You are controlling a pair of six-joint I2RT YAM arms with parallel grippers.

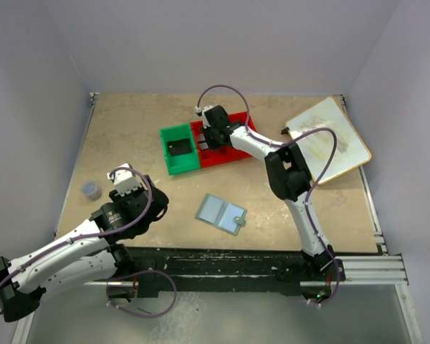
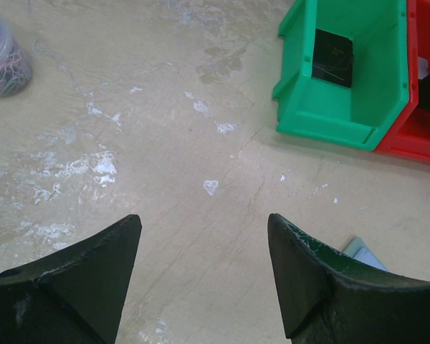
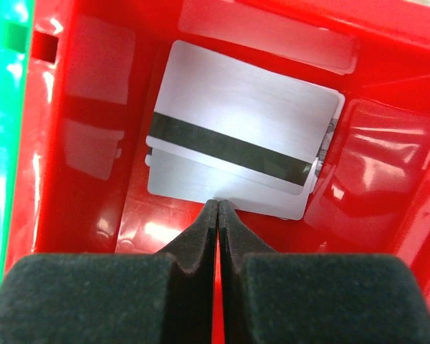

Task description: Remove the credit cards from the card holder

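The card holder (image 1: 221,213) lies open on the table, pale blue-grey inside up; one corner shows in the left wrist view (image 2: 365,252). Two silver credit cards (image 3: 244,154), the upper one with a black stripe, lie flat and overlapping on the floor of the red bin (image 1: 233,147). A dark card (image 2: 333,57) lies in the green bin (image 1: 179,149). My right gripper (image 3: 218,204) is shut, with nothing between the jaws, its tips at the near edge of the silver cards inside the red bin (image 3: 93,143). My left gripper (image 2: 204,229) is open and empty over bare table, left of the card holder.
A small jar of coloured rubber bands (image 1: 92,189) stands near the table's left edge and shows in the left wrist view (image 2: 3,57). A large cream board (image 1: 328,140) lies at the back right. The green bin (image 2: 344,107) touches the red bin's left side.
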